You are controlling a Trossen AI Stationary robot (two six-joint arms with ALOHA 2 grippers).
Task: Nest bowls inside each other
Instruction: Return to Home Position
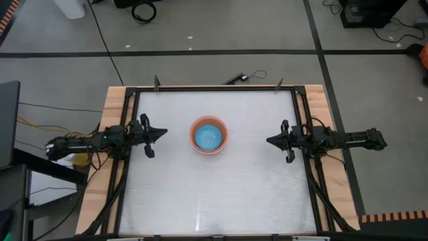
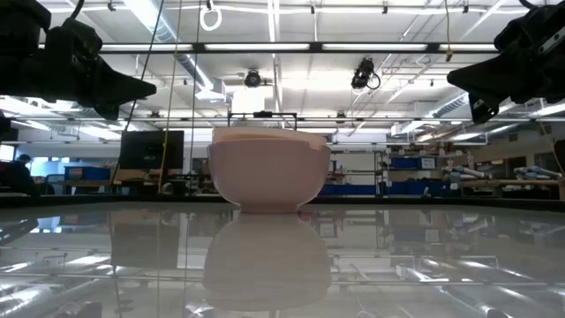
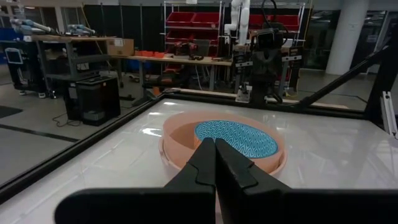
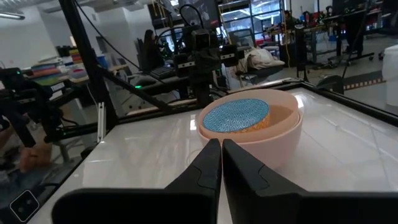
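Note:
The bowls stand as one nested stack in the middle of the table (image 1: 167, 194). The peach-orange bowl (image 1: 209, 136) is outermost in the high view, with the blue speckled bowl (image 1: 209, 137) inside it. From the low view the stack (image 2: 268, 168) looks pale, resting on its base. Both arms wait level above the table's side edges. My left gripper (image 1: 164, 132) is shut at the left, pointing at the stack. My right gripper (image 1: 268, 140) is shut at the right, also pointing at it. Both stand well apart from the bowls.
A black frame (image 1: 214, 88) runs along the table's far and side edges. Open glossy tabletop surrounds the stack on all sides. Cables and a small dark object (image 1: 235, 78) lie on the floor beyond the far edge.

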